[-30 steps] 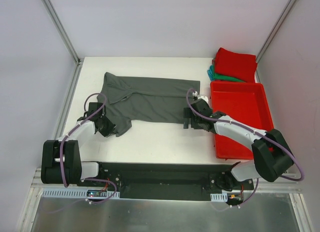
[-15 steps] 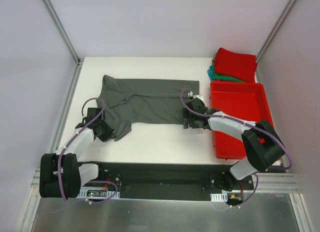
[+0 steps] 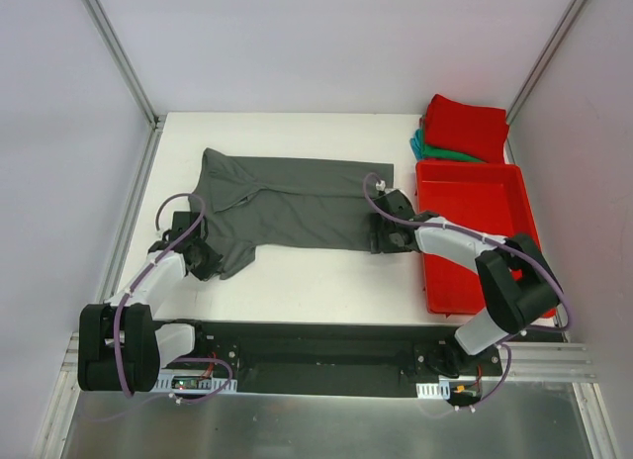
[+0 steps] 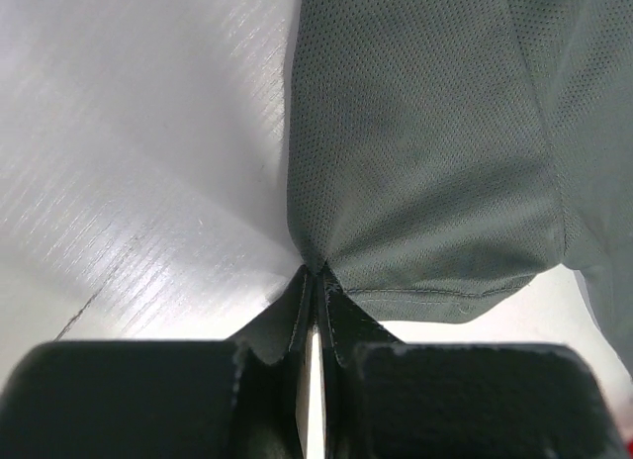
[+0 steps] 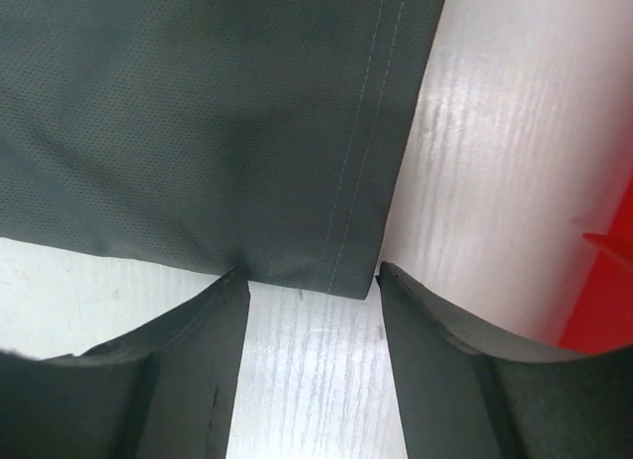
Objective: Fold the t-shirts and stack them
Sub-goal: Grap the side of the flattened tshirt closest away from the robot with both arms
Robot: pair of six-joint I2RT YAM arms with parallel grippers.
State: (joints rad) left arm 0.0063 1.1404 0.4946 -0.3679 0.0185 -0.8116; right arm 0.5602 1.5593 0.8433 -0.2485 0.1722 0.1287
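White table (image 3: 297, 281) bears a grey t-shirt (image 3: 297, 197); left jaws pinch its sleeve.

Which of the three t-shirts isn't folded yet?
The dark grey t-shirt, spread out flat in the middle. The red t-shirt and teal t-shirt lie folded in a stack at the far right.

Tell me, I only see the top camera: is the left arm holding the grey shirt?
Observer: Yes. In the left wrist view the left fingers are shut, pinching a bunched edge of the grey shirt.
Operator: And the right arm?
Observer: In the right wrist view the right fingers stand apart, one on each side of the shirt's hemmed corner, not pinching it.
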